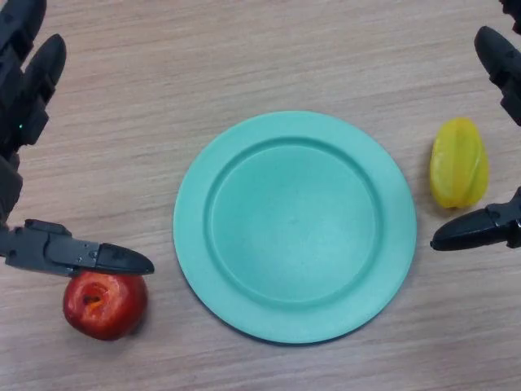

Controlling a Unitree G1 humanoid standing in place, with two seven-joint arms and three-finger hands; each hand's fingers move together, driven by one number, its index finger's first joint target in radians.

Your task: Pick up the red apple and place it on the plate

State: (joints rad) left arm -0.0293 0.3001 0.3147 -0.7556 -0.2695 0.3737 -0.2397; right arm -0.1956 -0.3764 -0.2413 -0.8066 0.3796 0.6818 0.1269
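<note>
Red apple (105,305) sits on the table just under the left hand (32,147) thumb tip, outside its spread fingers, beside the plate (295,226); left hand nearer.

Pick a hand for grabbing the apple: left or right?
Left. The left hand is open with its thumb right above the red apple. The right hand is across the plate, beside the yellow starfruit.
</note>
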